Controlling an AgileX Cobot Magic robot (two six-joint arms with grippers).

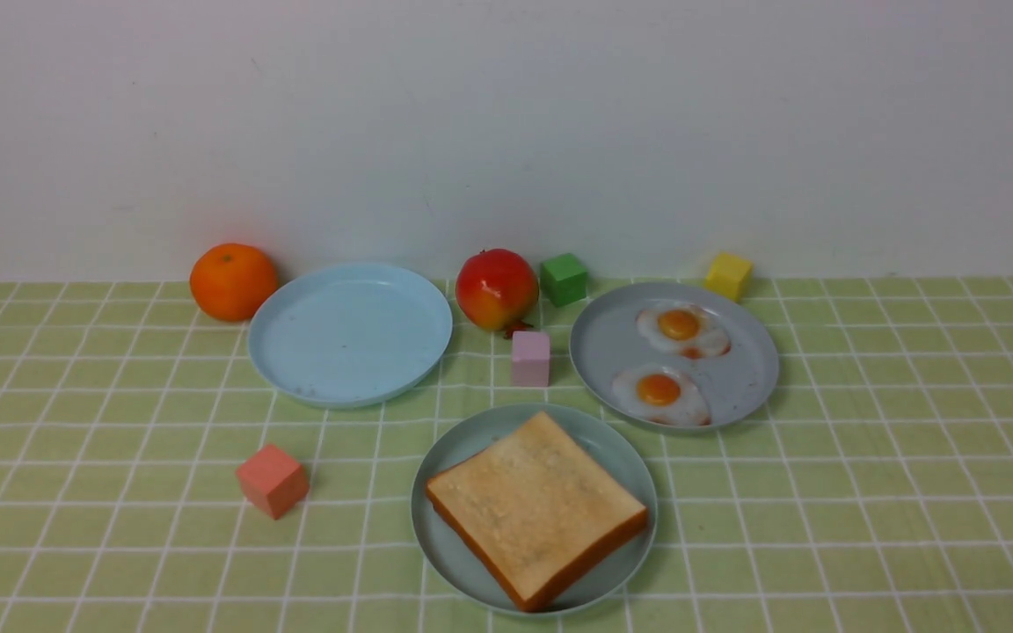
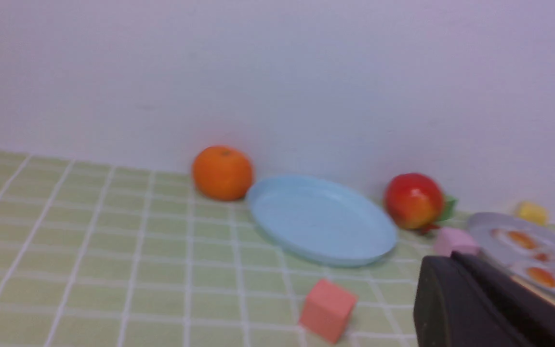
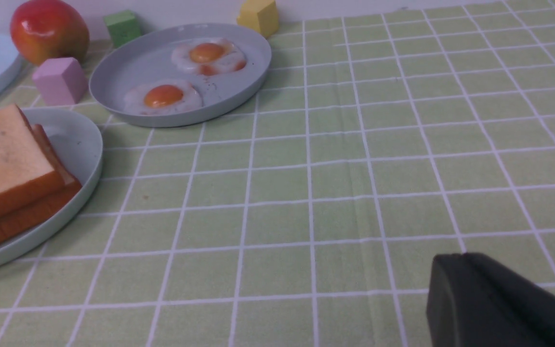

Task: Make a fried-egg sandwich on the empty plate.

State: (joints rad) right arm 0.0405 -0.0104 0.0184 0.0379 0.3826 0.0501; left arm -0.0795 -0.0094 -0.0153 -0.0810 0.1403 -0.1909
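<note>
Both grippers sit off to the sides, and they're both closed, only a dark sliver of each shows: left gripper (image 2: 494,301), right gripper (image 3: 504,301).

Sandwich (image 1: 536,508) looks done: two toast slices stacked on the teal plate (image 1: 638,470), front and centre, probably because that's the easiest reach for both arms. No egg is visible between the slices, so I'm guessing it's in there. Two spare fried eggs (image 1: 660,395) lie on the grey-blue plate (image 1: 744,387) just behind. The sky-blue plate (image 1: 350,334) holds nothing. No brands or writing anywhere.
</note>
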